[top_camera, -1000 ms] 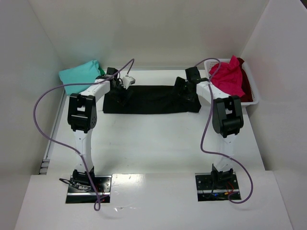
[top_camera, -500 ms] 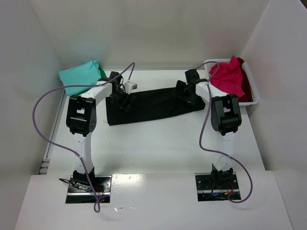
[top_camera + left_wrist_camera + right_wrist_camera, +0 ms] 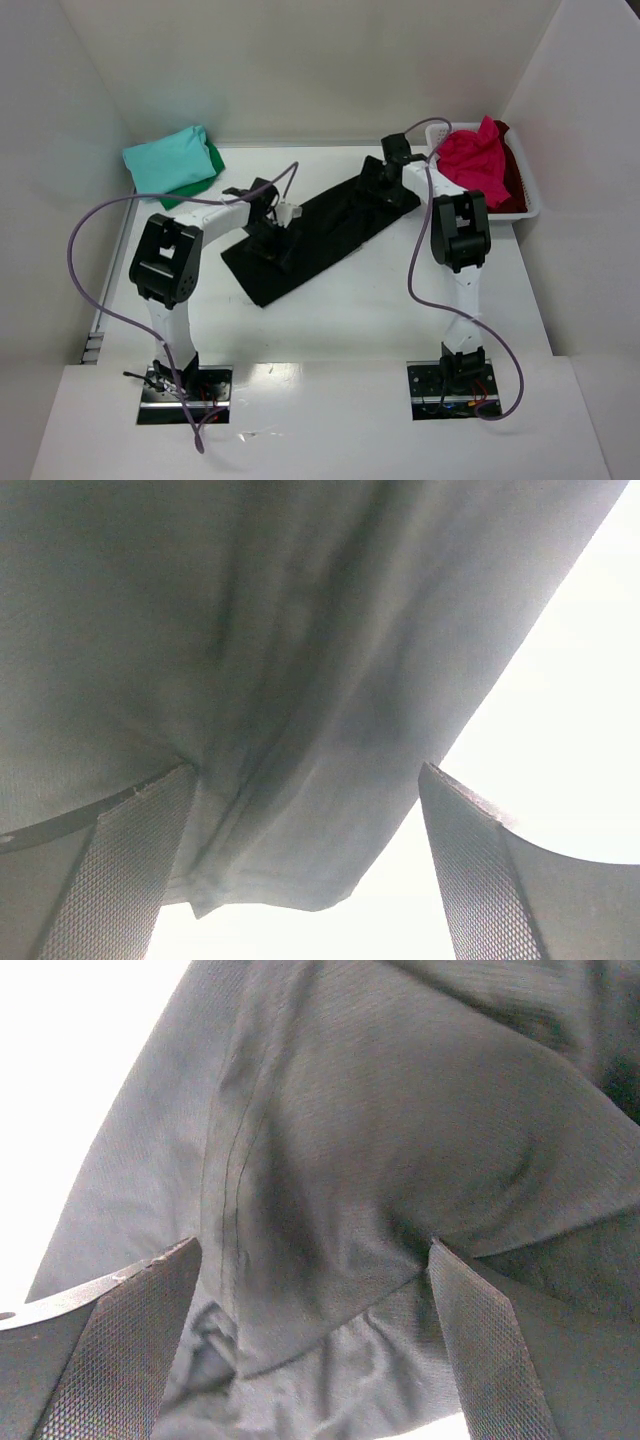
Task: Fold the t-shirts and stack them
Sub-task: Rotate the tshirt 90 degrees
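Note:
The black t-shirt [image 3: 335, 222] lies as a long folded strip, slanting from the near left to the far right of the table. My left gripper [image 3: 273, 243] is over its near-left end, jaws wide apart, with the cloth's hem corner between the fingers [image 3: 130, 870] in the left wrist view [image 3: 308, 780]. My right gripper [image 3: 384, 190] is over the far-right end, also open, with wrinkled black cloth [image 3: 400, 1110] filling the right wrist view [image 3: 315, 1255]. Whether the fingertips press on the cloth I cannot tell.
A folded teal shirt [image 3: 165, 158] lies on a green one [image 3: 213, 160] at the back left. A white lattice basket [image 3: 531, 196] at the back right holds a crumpled pink-red shirt [image 3: 470, 160] and a dark red one [image 3: 511, 186]. White walls stand on three sides.
The black shirt has swung from lying straight across the table to a diagonal. My left gripper moved nearer and rightward with its end; my right gripper barely moved.

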Tool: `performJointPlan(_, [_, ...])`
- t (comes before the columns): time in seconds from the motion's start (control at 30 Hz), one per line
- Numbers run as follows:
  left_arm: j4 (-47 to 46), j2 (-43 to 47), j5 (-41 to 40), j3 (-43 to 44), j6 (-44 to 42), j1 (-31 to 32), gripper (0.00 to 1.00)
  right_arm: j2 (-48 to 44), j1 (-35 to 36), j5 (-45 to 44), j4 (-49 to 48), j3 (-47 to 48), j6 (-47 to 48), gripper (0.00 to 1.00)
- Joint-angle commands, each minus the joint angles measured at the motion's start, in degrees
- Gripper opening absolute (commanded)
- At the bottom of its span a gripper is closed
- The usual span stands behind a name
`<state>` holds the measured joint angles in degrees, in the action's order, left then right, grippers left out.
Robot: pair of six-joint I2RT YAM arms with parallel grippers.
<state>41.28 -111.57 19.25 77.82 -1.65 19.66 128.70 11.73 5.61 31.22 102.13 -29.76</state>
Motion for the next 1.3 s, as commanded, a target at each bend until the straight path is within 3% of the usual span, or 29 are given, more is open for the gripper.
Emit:
performJointPlan(0.0, [1.26, 1.96, 2.63, -4.69, 7.53, 3.89, 1.00, 3.31, -0.21, 0.89, 0.59, 3.95, -0.04, 1.00])
performJointPlan(0.3, [0.12, 8.65, 7.73, -15.06, 16.14, 12.67, 1.00, 10.24, 3.12, 1.51, -0.46, 12.04, -1.35, 1.00])
performJointPlan(0.53, [-2.34, 8.05, 14.50, -12.18, 17.38, 21.98, 1.00, 17.09, 6.55, 2.04, -0.46, 21.52, -2.40, 1.00])
performJointPlan(0.7, [0.99, 9.61, 5.47, -6.29, 18.52, 22.62, 1.00, 20.01, 7.08, 3.36, 0.34, 29.70, -2.94, 1.00])
performJointPlan(0.77, [1.78, 12.77, 3.88, -4.44, 20.36, 20.78, 1.00, 19.31, 7.08, 3.36, 0.33, 32.68, -2.94, 1.00])
performJointPlan(0.87, [4.07, 18.21, -4.63, 0.74, 23.43, 18.67, 1.00, 16.51, 7.08, 3.36, 2.96, 37.16, -2.24, 1.00])
performJointPlan(0.9, [4.60, 19.53, -10.92, 1.97, 24.58, 18.14, 1.00, 15.45, 7.08, 2.84, 2.97, 37.18, -2.23, 1.00])
performJointPlan(1.0, [4.60, 22.54, -15.71, 1.03, 25.29, 16.82, 1.00, 10.28, 7.08, 1.51, 4.29, 35.87, -1.54, 1.00])
performJointPlan(1.27, [0.66, 20.51, -16.61, -5.83, 25.20, 16.29, 1.00, 0.32, 7.08, -0.42, 1.38, 14.88, -1.53, 1.00])
